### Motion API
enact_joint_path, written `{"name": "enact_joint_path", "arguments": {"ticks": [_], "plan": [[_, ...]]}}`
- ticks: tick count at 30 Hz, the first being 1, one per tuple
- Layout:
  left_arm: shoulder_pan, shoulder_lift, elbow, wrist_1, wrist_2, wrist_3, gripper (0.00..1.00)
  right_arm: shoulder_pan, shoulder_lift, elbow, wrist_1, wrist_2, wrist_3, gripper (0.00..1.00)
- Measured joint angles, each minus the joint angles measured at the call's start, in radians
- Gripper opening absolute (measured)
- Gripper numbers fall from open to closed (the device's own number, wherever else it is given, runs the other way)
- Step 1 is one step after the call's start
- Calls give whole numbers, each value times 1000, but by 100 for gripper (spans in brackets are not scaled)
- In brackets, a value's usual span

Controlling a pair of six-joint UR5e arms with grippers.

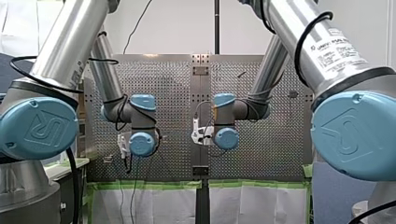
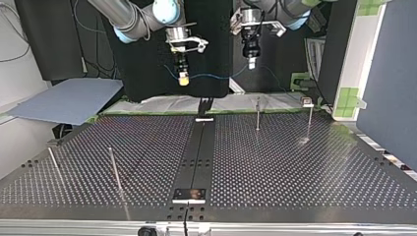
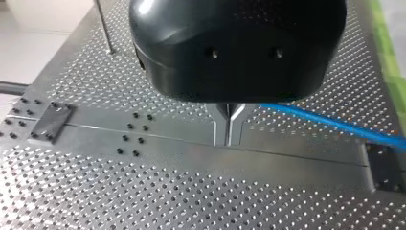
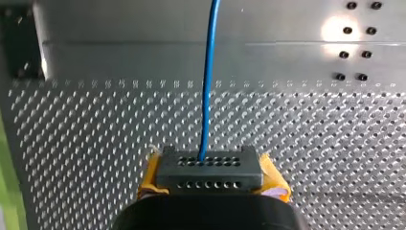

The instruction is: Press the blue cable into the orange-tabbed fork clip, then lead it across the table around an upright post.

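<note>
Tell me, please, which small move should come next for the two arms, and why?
Probably lower both grippers together. My right gripper with yellow pads and my left gripper hold the thin blue cable slung between them, high above the perforated metal table; the dark forked clip stands off beyond my left gripper, with no cable in it.

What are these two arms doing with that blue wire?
The two robot arms hold a blue cable stretched between them in the air above the perforated table. My right gripper, with yellow pads, is shut on one part of it. My left gripper, with metal fingers, is shut on another. The cable sags a little between them. It is not yet round any upright post and touches nothing on the table.
</note>
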Motion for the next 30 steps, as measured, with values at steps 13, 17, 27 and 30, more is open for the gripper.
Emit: {"name": "enact_joint_path", "arguments": {"ticks": [13, 17, 27, 30], "plan": [[137, -119, 0, 62, 136, 25, 0, -31, 134, -47, -78, -38, 29, 0], [178, -137, 0, 65, 177, 32, 0, -52, 142, -69, -68, -61, 31, 0], [286, -148, 0, 78, 229, 57, 0, -86, 146, -120, -48, -163, 75, 0], [308, -170, 0, 100, 250, 57, 0, -94, 147, -128, -41, -185, 79, 0]]}}
